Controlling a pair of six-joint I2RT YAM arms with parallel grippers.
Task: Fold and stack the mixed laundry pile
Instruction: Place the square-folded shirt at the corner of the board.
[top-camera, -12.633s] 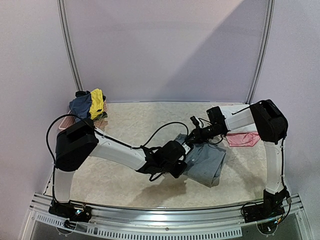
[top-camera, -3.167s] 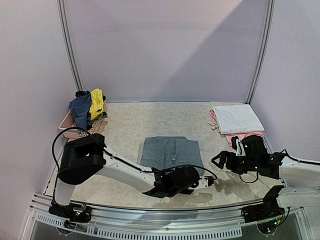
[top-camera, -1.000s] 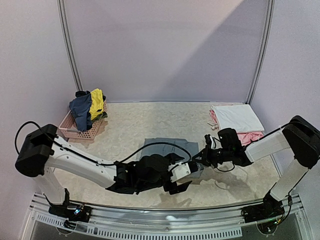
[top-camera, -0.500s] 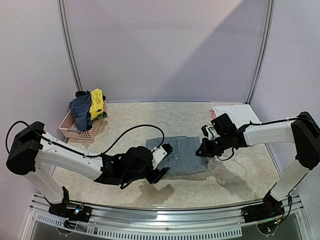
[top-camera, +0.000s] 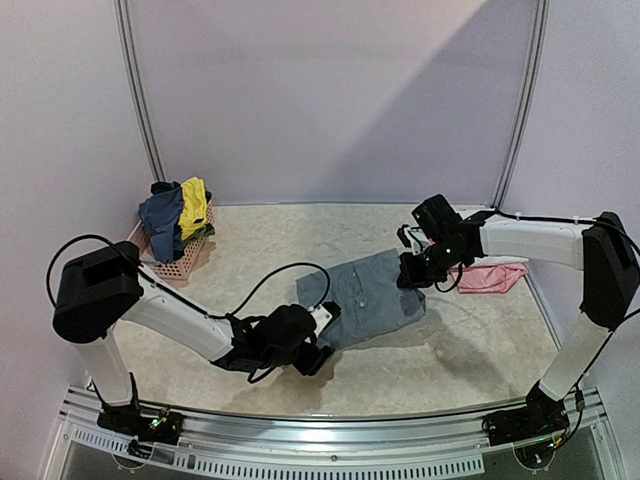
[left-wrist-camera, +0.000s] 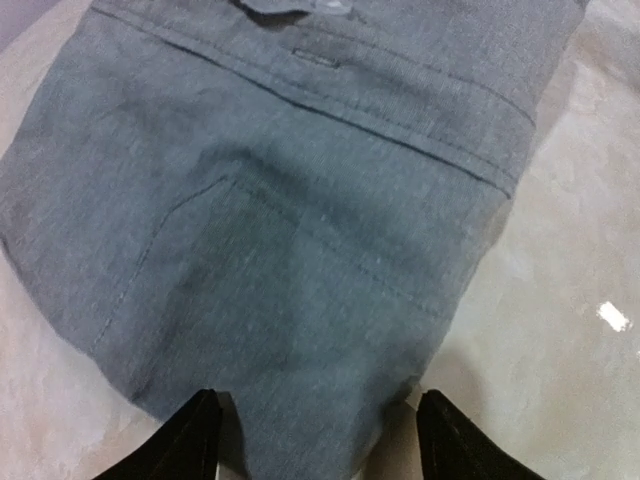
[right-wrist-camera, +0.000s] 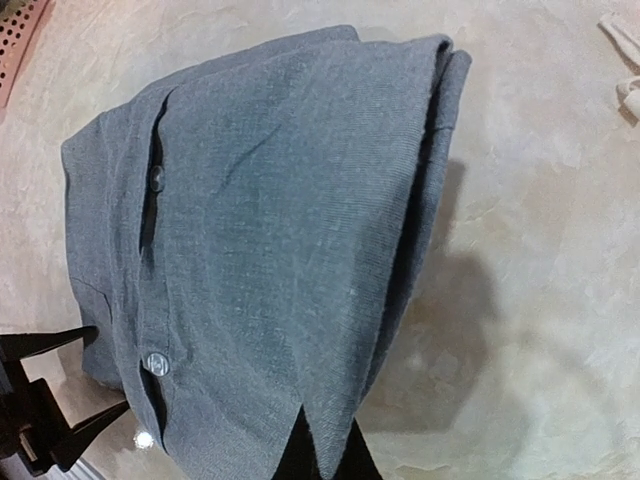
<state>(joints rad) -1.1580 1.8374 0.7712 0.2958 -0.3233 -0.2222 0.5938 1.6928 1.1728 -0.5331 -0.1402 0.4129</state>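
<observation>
The folded grey shirt hangs tilted over the middle of the table, its far right edge lifted. My right gripper (top-camera: 412, 275) is shut on that edge; in the right wrist view its dark fingers (right-wrist-camera: 320, 460) pinch a cloth point of the grey shirt (right-wrist-camera: 270, 220). My left gripper (top-camera: 325, 338) is low at the shirt's near corner. It is open, and in the left wrist view the corner of the grey shirt (left-wrist-camera: 300, 250) lies between its spread fingertips (left-wrist-camera: 325, 440). A navy top (top-camera: 160, 212) and a yellow garment (top-camera: 194, 205) lie in the basket.
The pink lattice basket (top-camera: 165, 265) stands at the back left. A pink piece (top-camera: 487, 278) lies at the right, partly under my right arm. A white cloth edge (right-wrist-camera: 622, 88) shows at the right wrist view's upper right. Purple walls bound the table.
My right gripper has moved back and to the right, lifting the shirt's edge so it tilts. My left gripper has opened wider and sits at its near corner.
</observation>
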